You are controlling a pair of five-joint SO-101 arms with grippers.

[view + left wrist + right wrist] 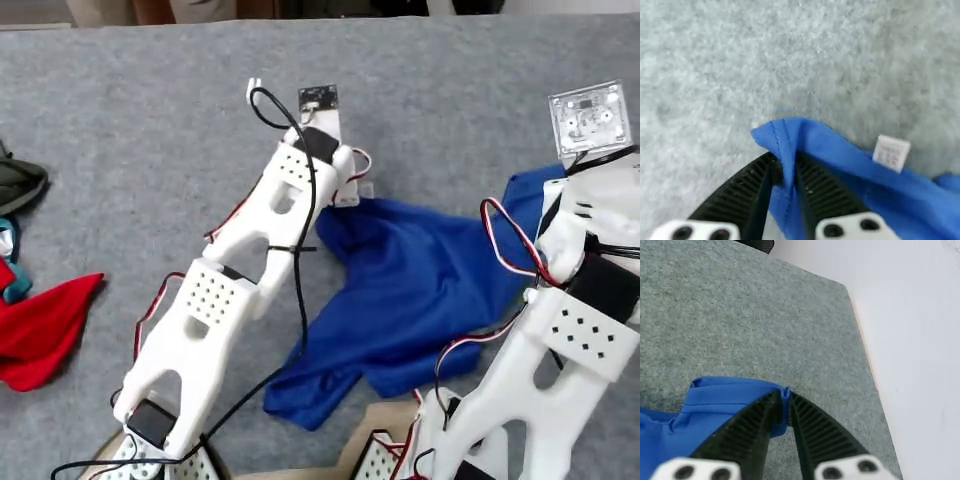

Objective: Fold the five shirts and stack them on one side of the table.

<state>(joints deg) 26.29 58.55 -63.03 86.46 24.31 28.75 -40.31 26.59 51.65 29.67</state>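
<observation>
On the grey table (150,130), between my two arms, the blue shirt (420,290) lies crumpled.
My left gripper (782,161) is pinched tight on a stitched corner near the white tag (891,152). My right gripper (785,399) is clamped on another edge near the table's side. A red shirt (45,325) lies well apart.

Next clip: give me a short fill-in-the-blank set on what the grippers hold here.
1. The left gripper and the right gripper each pinch an edge of a shirt coloured ____.
2. The tag beside the left gripper is ____.
3. The table covering is ____.
Missing words: blue; white; grey.
</observation>
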